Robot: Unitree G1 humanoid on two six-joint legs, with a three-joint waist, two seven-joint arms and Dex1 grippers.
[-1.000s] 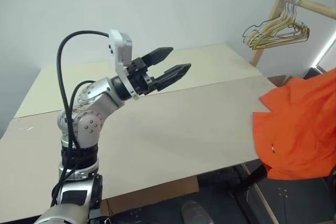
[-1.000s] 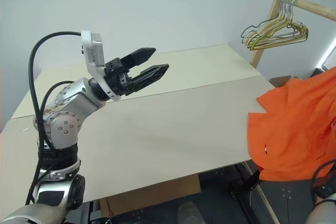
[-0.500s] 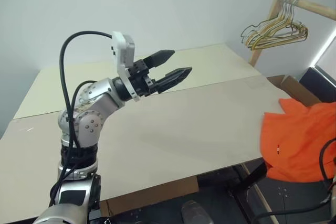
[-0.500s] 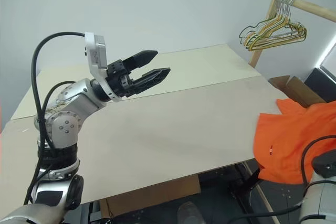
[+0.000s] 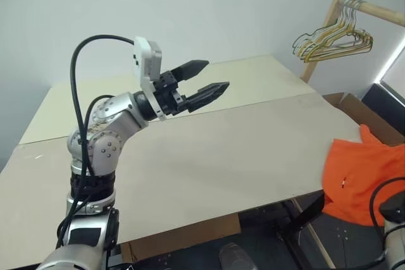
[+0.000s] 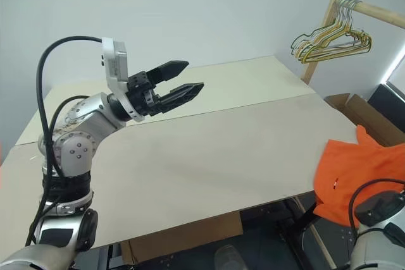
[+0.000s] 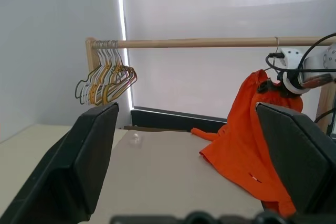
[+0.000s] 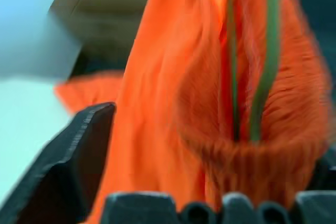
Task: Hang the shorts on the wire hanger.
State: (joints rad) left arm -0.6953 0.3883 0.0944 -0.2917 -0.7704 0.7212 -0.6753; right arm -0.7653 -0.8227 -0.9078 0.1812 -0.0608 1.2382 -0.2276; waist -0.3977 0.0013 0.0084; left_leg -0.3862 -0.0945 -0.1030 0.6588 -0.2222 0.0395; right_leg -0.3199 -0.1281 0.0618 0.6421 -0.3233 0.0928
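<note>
Apparently the shorts [image 5: 361, 178], lower right of frame, hang bunched on the wire hanger [image 8: 269, 61]. R gripper [image 8: 210, 129] fingers spread wide w/ the waistband between them; a snag on pull-back could drag the cloth off. L gripper [image 5: 212, 80] wide, empty.

The left arm rises from the seven o'clock corner of the head views, bent at the elbow, with a black cable looping over it. Its wrist carries a white camera block. The left gripper [image 5: 205, 78] points toward two o'clock, a little above level, and its jaws stand apart with empty air between the two black fingers [image 5: 192, 66].

The right arm shows at the five o'clock corner of the head views, with a black cable loop. In the right wrist view one black finger [image 8: 73, 156] of the right gripper [image 8: 210, 182] is seen, standing wide to the side.
</note>
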